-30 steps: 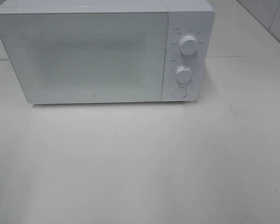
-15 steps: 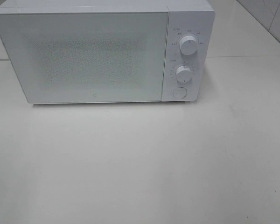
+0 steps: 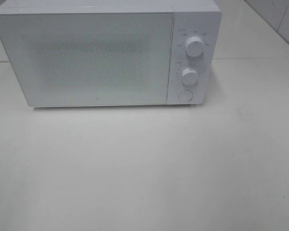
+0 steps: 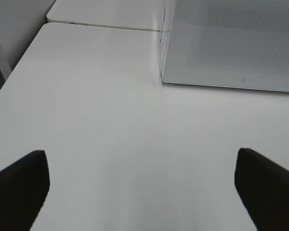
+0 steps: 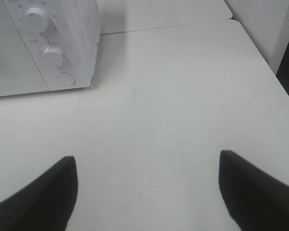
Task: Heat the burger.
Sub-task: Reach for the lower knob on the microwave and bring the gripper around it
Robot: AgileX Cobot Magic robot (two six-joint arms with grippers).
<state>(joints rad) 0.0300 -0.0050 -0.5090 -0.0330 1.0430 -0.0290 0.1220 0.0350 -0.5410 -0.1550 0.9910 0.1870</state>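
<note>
Plain white tabletop [image 3: 144, 168], pale tiled wall at the far corner.

Exterior high: white box-shaped microwave oven [image 3: 86, 57], frosted door shut. Its control strip has an upper round white knob [image 3: 194, 48], a lower round white knob [image 3: 189, 75] and a round white button [image 3: 185, 95] beneath them. Neither arm shows here.

Left wrist: left gripper [image 4: 140, 159] hangs over bare table, dark fingers [image 4: 19, 187] spread wide, nothing between them. The microwave's door corner sits well ahead, off toward the robot's right.

Right wrist: right gripper [image 5: 145, 159] is also wide apart and empty above the table. The knob end of the microwave is well ahead, off toward the robot's left.

I can't see the burger in any view, so I can't tell where it is.
</note>
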